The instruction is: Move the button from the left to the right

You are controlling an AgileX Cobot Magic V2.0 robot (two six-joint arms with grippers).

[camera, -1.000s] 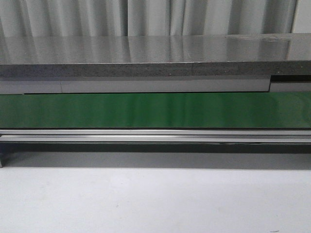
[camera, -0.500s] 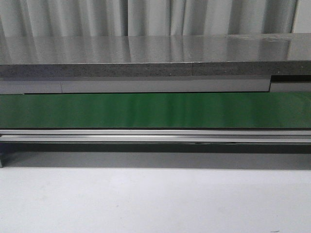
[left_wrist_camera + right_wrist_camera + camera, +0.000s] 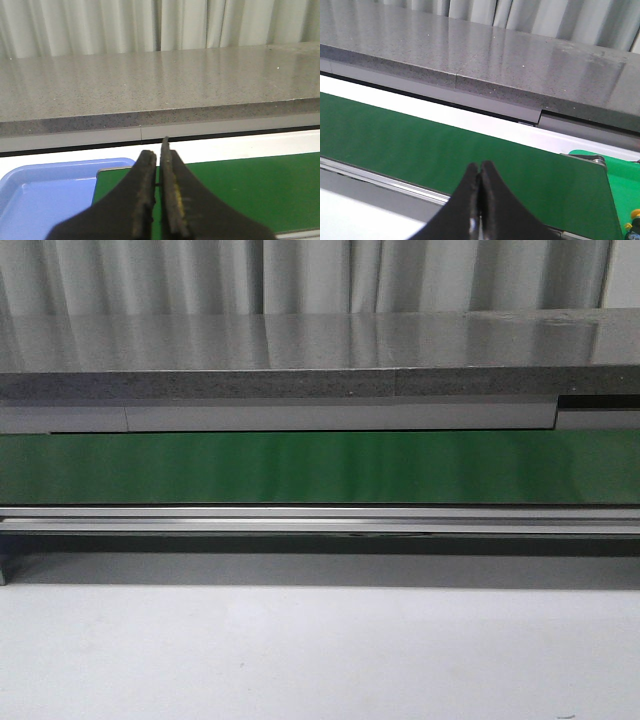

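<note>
Front view shows neither of our hands and no button, only a long green conveyor belt with a glossy sheen, a speckled grey stone ledge behind it, and the pale matte counter in front.

Our left hand has its black, tapering fingers almost pressed together, a thin slit between them, holding nothing. Just past its fingertips lies the belt, and off to one side a smooth light-blue plastic tray with rounded corners, which looks empty where we can see it.

Our right hand is pinched closed and empty too, poised above the same belt. At the far edge of its view, well away from the fingertips, sits a tiny yellow-and-black speck; we cannot tell whether that is the button.

We judge the task not yet started. To do it well, we should find the button first, spread the fingers wide, then grip its boxy body rather than its rounded cap.
</note>
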